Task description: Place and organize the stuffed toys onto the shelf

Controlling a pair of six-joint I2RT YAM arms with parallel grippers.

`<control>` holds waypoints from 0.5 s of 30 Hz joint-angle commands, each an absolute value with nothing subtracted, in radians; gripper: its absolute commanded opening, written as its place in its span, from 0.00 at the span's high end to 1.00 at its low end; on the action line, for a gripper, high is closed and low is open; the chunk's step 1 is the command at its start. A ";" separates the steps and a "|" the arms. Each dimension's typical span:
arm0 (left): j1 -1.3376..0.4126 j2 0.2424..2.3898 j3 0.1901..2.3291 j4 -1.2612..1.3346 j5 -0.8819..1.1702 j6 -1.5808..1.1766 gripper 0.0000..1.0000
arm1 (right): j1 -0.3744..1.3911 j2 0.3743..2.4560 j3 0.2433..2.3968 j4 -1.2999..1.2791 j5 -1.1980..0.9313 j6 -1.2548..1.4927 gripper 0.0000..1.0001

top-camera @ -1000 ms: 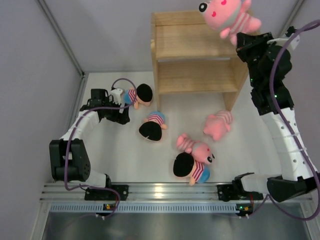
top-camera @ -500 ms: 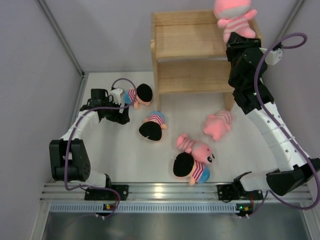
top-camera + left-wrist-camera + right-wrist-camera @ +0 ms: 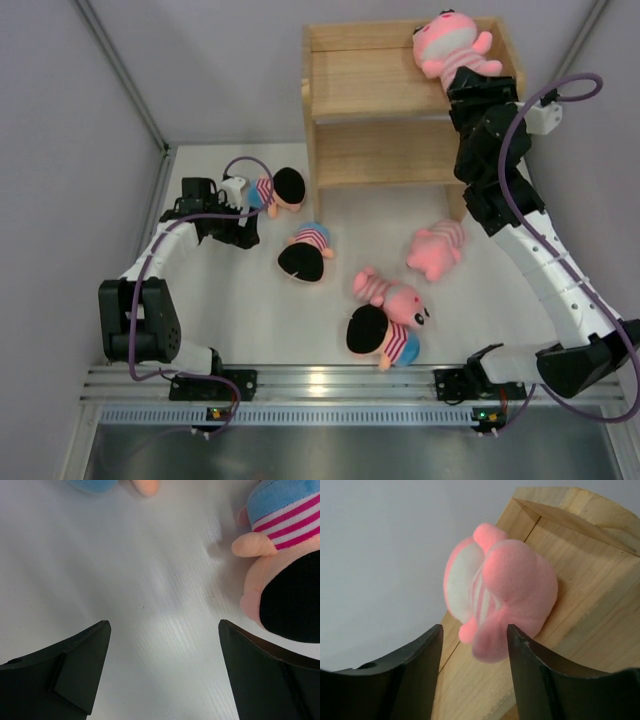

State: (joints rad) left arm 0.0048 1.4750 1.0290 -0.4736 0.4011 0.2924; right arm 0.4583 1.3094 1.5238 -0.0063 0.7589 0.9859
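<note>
The wooden shelf (image 3: 380, 95) stands at the back. A pink stuffed toy (image 3: 450, 45) lies on its top tier at the right end. My right gripper (image 3: 470, 80) is just in front of it. In the right wrist view the pink toy (image 3: 505, 590) rests on the wood and the right gripper (image 3: 475, 630) is open, one plush leg hanging between the fingers. My left gripper (image 3: 243, 228) is open above the table. One doll (image 3: 275, 190) lies beside it and another doll (image 3: 305, 255) just ahead. That doll (image 3: 285, 555) shows beside the left gripper (image 3: 165, 627).
Two more pink toys (image 3: 437, 250) (image 3: 392, 295) and a third doll (image 3: 382, 335) lie on the white table in front of the shelf. Grey walls close in both sides. A metal rail (image 3: 320, 385) runs along the near edge.
The right arm brought the pink toy down from above the shelf onto the top tier's right end, and its jaws opened. The left arm has not moved.
</note>
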 commanded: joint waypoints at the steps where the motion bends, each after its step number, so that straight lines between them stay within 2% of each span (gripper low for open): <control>1: 0.006 1.440 1.045 -0.477 0.417 0.316 0.05 | 0.509 1.236 1.531 0.112 0.712 0.768 0.45; 2: 0.006 1.440 1.045 -0.476 0.417 0.316 0.05 | 0.529 1.229 1.535 0.104 0.692 0.661 0.38; 6: 0.006 1.442 1.043 -0.477 0.420 0.319 0.05 | 0.557 1.189 1.543 -0.033 0.545 0.477 0.27; 10: 0.006 1.445 1.045 -0.477 0.420 0.319 0.05 | 0.566 1.114 1.517 -0.234 0.428 0.315 0.27; 15: 0.006 1.445 1.061 -0.508 0.416 0.331 0.05 | 0.575 0.973 1.274 -0.397 0.266 0.095 0.29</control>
State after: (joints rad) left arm 0.0048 1.4750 1.0290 -0.4786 0.4030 0.3000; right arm 0.5549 1.0332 1.3865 -0.2188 0.4084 0.2939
